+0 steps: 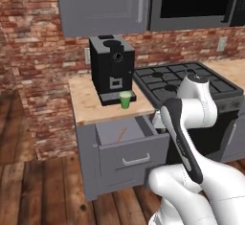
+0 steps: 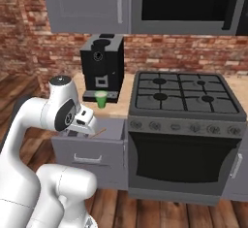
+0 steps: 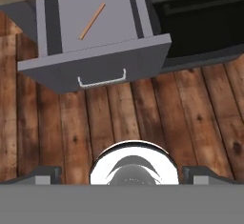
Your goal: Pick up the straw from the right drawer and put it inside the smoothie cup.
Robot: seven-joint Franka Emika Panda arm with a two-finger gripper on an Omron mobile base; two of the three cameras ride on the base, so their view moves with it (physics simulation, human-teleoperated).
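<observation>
While the gripper (image 3: pixel 121 173) is held above the wooden floor (image 3: pixel 143 118) in front of the right drawer (image 3: pixel 95 70), its two finger tips are seen spread wide with nothing between them. Inside the pulled-out drawer the straw (image 3: pixel 92 21) is laid flat and slantwise on the grey bottom, thin and tan-orange. Beyond the drawer, on the counter (image 1: pixel 86 104), the smoothie cup (image 1: pixel 125 99) is stood upright, bright green, just before the coffee machine (image 1: pixel 112 68).

Straw (image 3: pixel 92 21) lies in open right drawer (image 3: pixel 95 66).
</observation>
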